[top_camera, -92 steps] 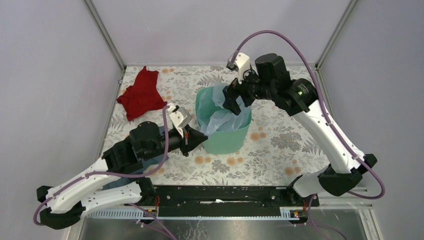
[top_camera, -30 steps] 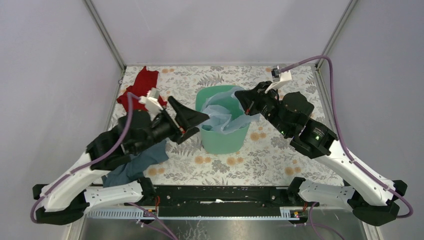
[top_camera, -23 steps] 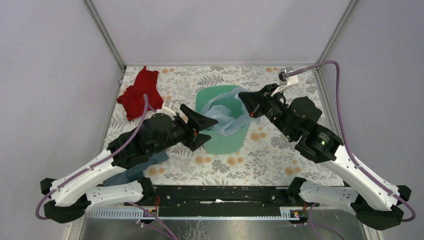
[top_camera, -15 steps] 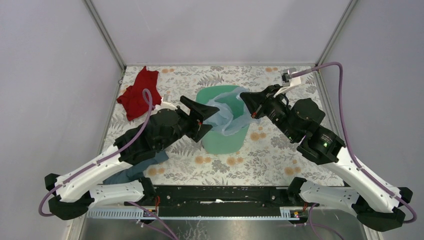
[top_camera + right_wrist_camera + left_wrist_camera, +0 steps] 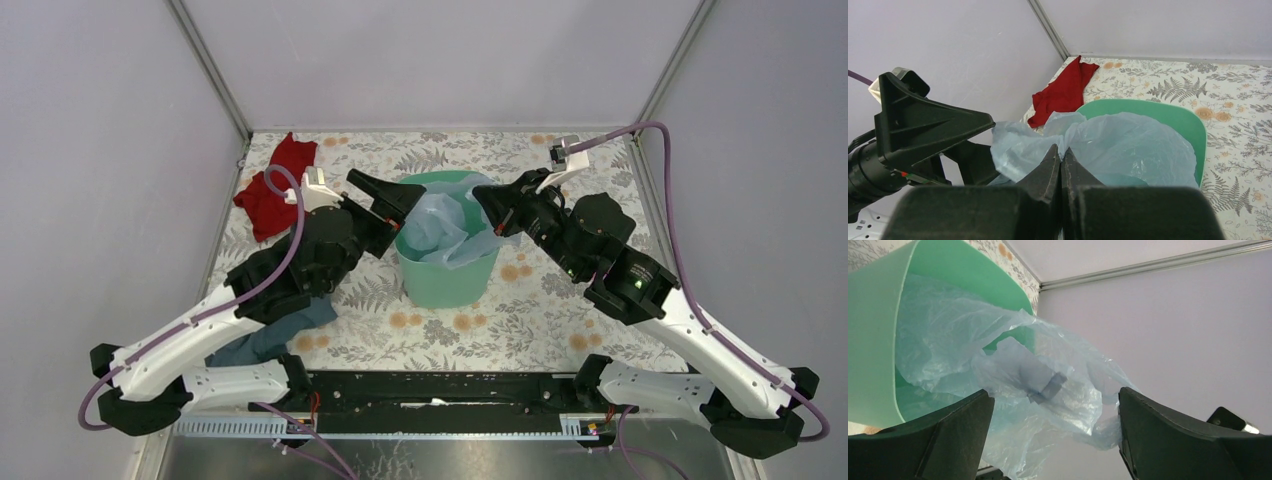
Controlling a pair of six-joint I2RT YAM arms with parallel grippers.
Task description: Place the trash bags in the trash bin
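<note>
The mint-green trash bin stands mid-table, and the pale-blue trash bag lies crumpled in its mouth, spilling over the rim. My right gripper is at the bin's far right rim, shut on a gathered edge of the bag, which bunches at its tips. My left gripper hovers at the bin's left rim, open wide. In the left wrist view, loose film of the bag hangs ahead between its spread fingers; whether they touch it I cannot tell. The bin wall is on the left.
A red cloth lies at the far left of the flowered table, also seen as the red cloth beyond the bin rim. A grey-blue cloth lies under my left arm. Enclosure walls stand close on three sides.
My left gripper swung from the bin's near-left side to its far-left rim and opened fully. My right gripper closed on the bag, shifting slightly.
</note>
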